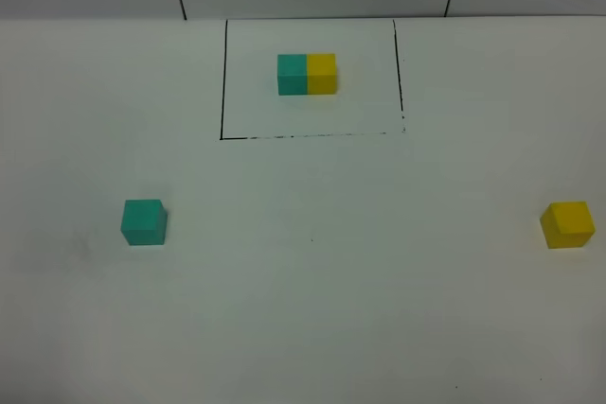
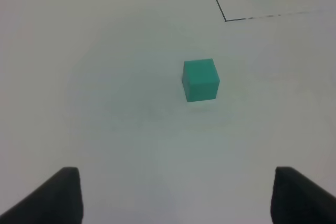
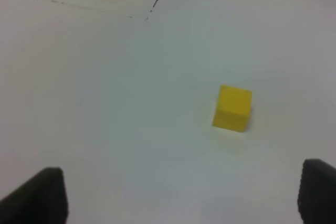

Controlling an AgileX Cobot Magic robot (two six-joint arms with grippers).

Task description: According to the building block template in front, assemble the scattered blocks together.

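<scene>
My left gripper (image 2: 177, 192) stood released, fingers spread wide with nothing between them, and my right gripper (image 3: 181, 187) was the same, spread and empty. Neither was touching a block. The teal cube (image 1: 144, 222) lay near the left edge of the surface (image 1: 312, 328), ahead of my left gripper and well apart from it. The yellow cube (image 1: 568, 224) lay close to the right edge, ahead of my right gripper and a little off its centre line. The building block template (image 1: 307, 74) sat toward the far edge, in the middle, inside its black rectangle (image 1: 223, 92), with the teal half on the left and the yellow on the right.

I judged the step in hand to be the reach for the two loose cubes; they were not yet joined. To do it well, I reckoned each gripper needed to centre over its own cube and turn until its fingers faced two flat sides, since both cubes sat slightly skewed to my fingers. It seemed wise to come down straight with the fingers wide, so that no fingertip nudged a cube away, and to close on the sides that would not meet. The teal cube belonged on the left of the pair, as the template showed.
</scene>
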